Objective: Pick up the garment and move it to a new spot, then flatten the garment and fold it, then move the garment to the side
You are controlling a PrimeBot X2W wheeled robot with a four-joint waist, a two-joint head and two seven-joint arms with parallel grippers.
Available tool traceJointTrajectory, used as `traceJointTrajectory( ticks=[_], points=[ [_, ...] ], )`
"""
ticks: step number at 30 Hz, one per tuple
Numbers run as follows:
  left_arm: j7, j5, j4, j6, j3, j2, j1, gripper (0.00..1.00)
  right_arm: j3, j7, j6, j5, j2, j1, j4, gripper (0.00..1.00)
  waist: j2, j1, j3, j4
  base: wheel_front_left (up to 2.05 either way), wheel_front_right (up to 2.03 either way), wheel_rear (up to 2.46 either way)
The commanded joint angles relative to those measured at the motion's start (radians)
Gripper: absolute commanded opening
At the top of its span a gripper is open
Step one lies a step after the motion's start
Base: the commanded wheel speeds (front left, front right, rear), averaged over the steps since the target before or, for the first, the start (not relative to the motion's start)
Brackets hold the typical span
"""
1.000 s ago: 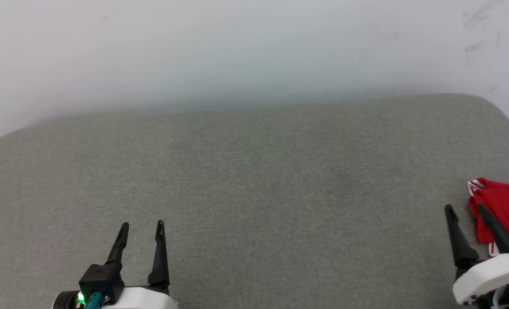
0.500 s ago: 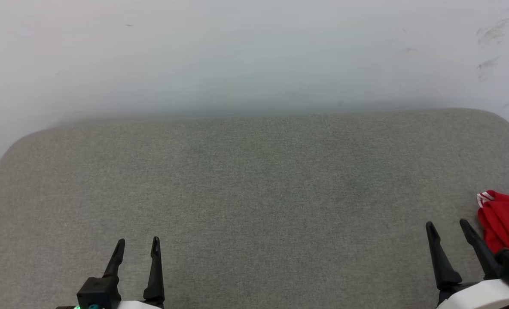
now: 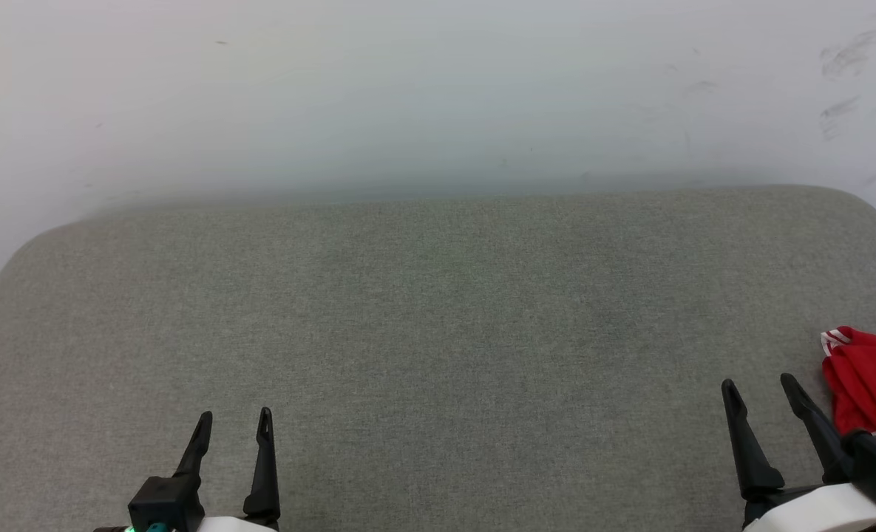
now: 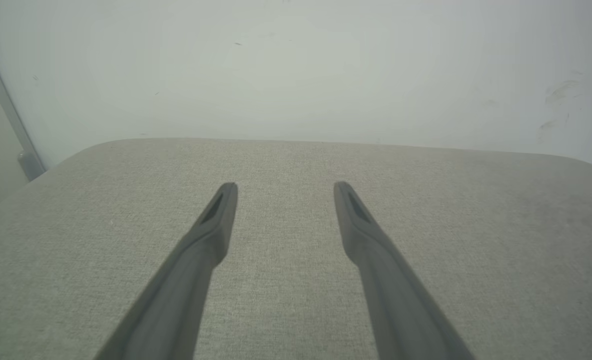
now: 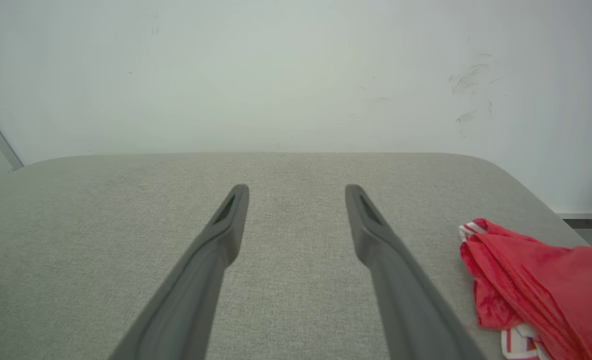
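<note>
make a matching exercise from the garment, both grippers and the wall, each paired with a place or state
1 garment
2 left gripper
3 right gripper
4 wall

A open, right beside the garment
B pale, dark scuffs at upper right
C bunched at the right edge of the grey surface
D open, far from the garment

Pairs: 1-C, 2-D, 3-A, 4-B

The head camera has shifted. The whole picture sits lower than 1 second ago, and the far left corner of the desk [image 3: 438, 310] has come into the frame. Against the garment [image 3: 870, 377], the right jaws have drawn off to the left. Before, 1 finger crossed the red cloth at the right edge; now both fingertips [image 3: 798, 395] stand just left of it. The left jaws show less wrist at the bottom edge.
</note>
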Motion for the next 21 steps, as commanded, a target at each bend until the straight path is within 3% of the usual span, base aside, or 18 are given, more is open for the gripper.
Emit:
traceJointTrajectory(
  ticks=[1, 8, 9, 12, 21],
  points=[
    [-0.004, 0.004, -0.003, -0.002, 0.002, -0.001, -0.007, 1.0, 0.002, -0.005, -0.001, -0.003, 0.001, 0.003, -0.001, 1.0, 0.0, 0.0, 0.001, 0.001, 0.0, 0.0, 0.0],
    [-0.004, 0.013, -0.004, -0.005, 0.001, -0.002, -0.012, 1.0, 0.01, -0.006, -0.001, 0.008, -0.002, 0.003, 0.002, 1.0, 0.0, 0.0, 0.003, 0.009, 0.0, 0.0, 0.0],
    [0.0, 0.008, -0.002, -0.002, 0.002, -0.001, -0.005, 0.0, 0.009, -0.004, 0.0, 0.007, -0.001, 0.0, 0.002, 0.0, 0.0, 0.0001, 0.003, 0.009, 0.0, 0.0, 0.0],
    [0.005, 0.002, 0.026, -0.001, 0.001, -0.005, 0.009, 0.0, 0.013, -0.002, 0.0, 0.012, 0.002, 0.002, 0.031, 0.0, 0.0, 0.0001, 0.004, 0.009, 0.0, 0.0, 0.0],
    [0.052, -0.169, 0.042, -0.026, 0.03, -0.015, -0.021, 0.0, 0.006, 0.011, 0.0, 0.19, 0.007, -0.03, 0.071, 0.0, 0.0, 0.0001, 0.006, 0.011, 0.0, 0.0, 0.0]
  ],
)
